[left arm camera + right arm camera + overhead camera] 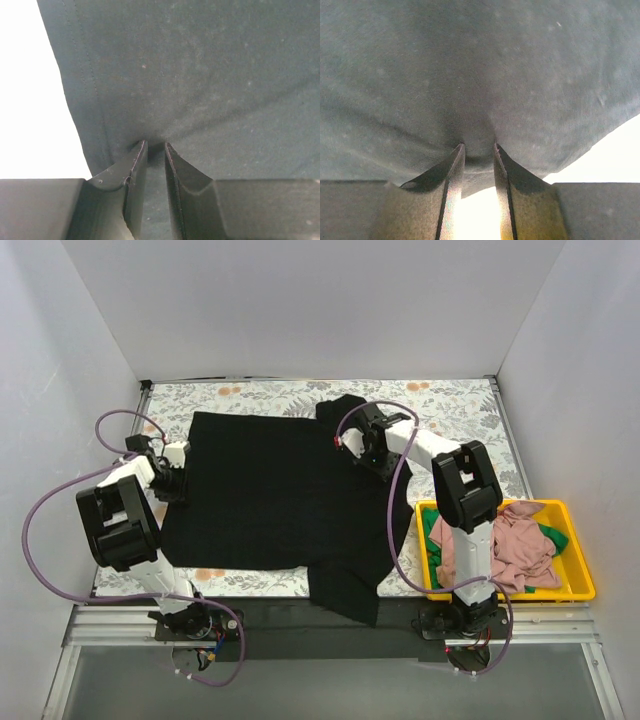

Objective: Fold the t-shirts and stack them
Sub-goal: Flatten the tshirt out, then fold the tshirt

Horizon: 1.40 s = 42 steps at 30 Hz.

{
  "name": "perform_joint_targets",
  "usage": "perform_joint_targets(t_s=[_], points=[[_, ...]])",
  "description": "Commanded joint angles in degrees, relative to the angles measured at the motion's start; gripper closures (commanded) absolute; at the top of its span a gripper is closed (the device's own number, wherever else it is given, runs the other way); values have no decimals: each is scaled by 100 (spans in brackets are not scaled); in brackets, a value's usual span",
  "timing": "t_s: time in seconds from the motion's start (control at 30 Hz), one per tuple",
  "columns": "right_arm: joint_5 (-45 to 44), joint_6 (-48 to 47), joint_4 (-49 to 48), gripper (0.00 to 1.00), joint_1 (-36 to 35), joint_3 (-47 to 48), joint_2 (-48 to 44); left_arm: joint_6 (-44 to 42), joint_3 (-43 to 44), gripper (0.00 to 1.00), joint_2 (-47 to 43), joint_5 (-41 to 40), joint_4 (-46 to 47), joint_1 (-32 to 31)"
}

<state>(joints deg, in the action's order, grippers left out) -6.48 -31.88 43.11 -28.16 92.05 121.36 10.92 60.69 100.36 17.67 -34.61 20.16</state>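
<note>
Your left gripper and right gripper are each partly open at the black t-shirt, spread on the tablecloth. Judged soft, light, limp: hold it at opposite side edges.

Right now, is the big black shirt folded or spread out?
Spread out. The black t-shirt lies flat across the tablecloth, both sleeves sticking out, while the left gripper and right gripper are each partly open at its cloth.

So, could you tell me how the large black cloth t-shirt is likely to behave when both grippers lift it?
The black cloth t-shirt will probably sag limply between grips: it puckers at the left gripper and right gripper. It may drag on the floral tablecloth, where most of it lies spread.
</note>
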Motion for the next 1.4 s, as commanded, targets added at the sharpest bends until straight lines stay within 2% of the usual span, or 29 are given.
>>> perform_joint_targets(t_s=[0.0,0.07,0.13,0.2,0.23,0.33,0.4,0.53,0.67,0.9,1.37], points=[[586,15,391,60,-128,-723,-244,-397,-391,80,-182,-381,-493,128],[787,24,417,57,-84,-566,-367,-433,-295,80,-358,-204,-713,120],[1007,120,548,50,125,144,-315,-424,178,76,-411,331,-923,120],[1429,225,794,43,310,960,-140,-179,609,69,-350,622,-925,128],[1578,391,1047,42,503,1877,131,-91,1168,66,-280,989,-899,128],[1887,630,1164,41,846,3278,660,305,2206,55,290,1484,-697,102],[1844,770,1051,42,944,3713,853,507,2806,48,896,1590,-565,6],[1510,1096,348,43,1102,3759,1152,876,4429,46,1968,1695,-328,-170],[1588,1456,-311,43,1295,3846,1478,1333,5302,43,2795,1732,-12,-258],[1808,1948,-1374,41,1410,3759,1899,1475,5734,42,3350,1222,710,-469],[2028,2151,-1797,48,1357,3873,2559,1176,6157,41,4053,949,1017,-619]])
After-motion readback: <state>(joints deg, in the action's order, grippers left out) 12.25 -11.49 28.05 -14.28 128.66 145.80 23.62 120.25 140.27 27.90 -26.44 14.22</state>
